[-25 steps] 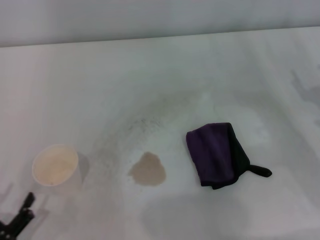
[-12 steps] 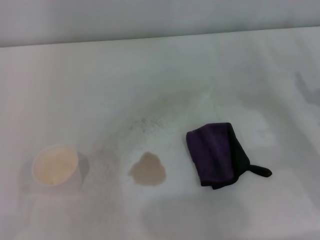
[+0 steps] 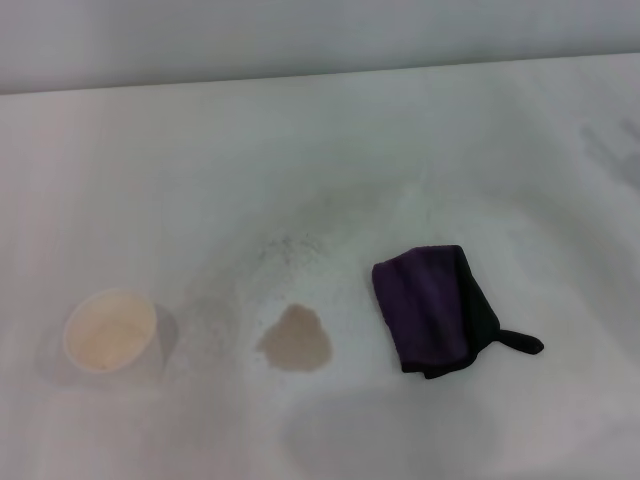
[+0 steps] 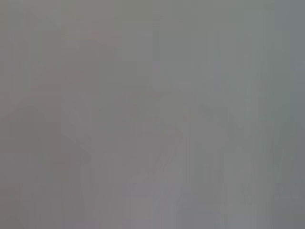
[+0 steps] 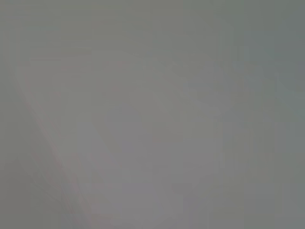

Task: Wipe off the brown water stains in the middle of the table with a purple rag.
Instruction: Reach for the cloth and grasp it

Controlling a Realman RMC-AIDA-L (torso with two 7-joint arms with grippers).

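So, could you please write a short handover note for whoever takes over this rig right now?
Grippers: neither the left nor the right one appears in any view; both wrist views show nothing usable.
Things: the purple rag lies crumpled on the table, untouched. The brown water stains sit to its left, apart from it. A paper cup stands further left.
Done: nothing; the stain is intact.
Left: pick up the rag, probably with the right arm as it lies on that side, and wipe the blotch.

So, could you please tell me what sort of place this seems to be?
Probably a bare test bench rather than a lived-in room: a plain white table holds only a paper cup, a brown stain and a purple rag. Neither gripper is in view.
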